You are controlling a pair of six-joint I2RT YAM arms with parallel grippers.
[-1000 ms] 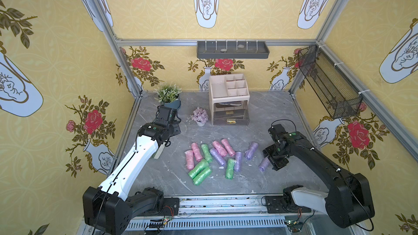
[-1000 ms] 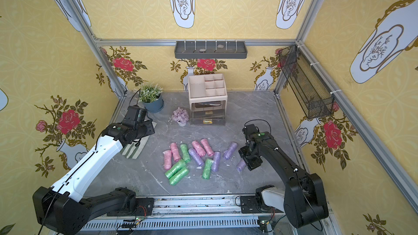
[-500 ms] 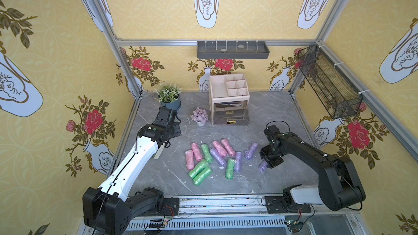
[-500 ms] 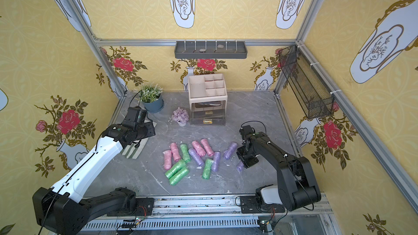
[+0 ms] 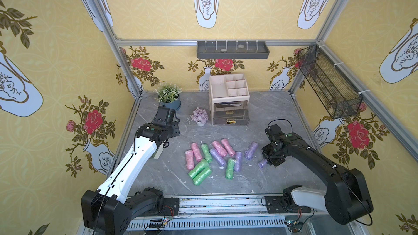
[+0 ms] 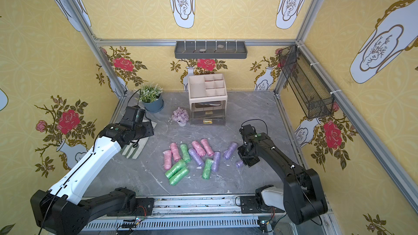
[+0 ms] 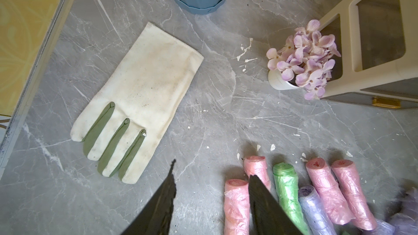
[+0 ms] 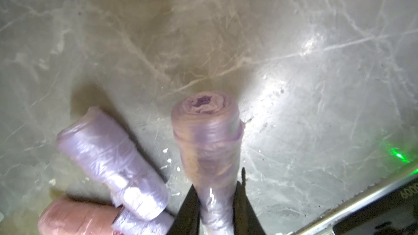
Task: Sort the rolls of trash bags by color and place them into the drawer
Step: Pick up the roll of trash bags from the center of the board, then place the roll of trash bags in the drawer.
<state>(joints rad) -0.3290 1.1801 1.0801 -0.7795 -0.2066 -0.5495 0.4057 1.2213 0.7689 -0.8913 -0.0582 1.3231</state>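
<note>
purple roll (image 8: 204, 145) pinched in right gripper (image 8: 217, 186), left gripper (image 7: 212, 169) released, jaws apart

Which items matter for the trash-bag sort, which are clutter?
Job: pink plastic-film rolls; green rolls; purple rolls; purple roll in right gripper; beige plastic organizer with clear drawers.
Clutter: white-and-green fabric glove; blue-potted green plant; lilac flowers in white pot; grey wall tray; black mesh basket.

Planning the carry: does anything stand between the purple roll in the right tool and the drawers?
Yes: another purple roll lies on the table, on the straight line from the held purple roll to the drawer unit. Beyond it the table is bare.
</note>
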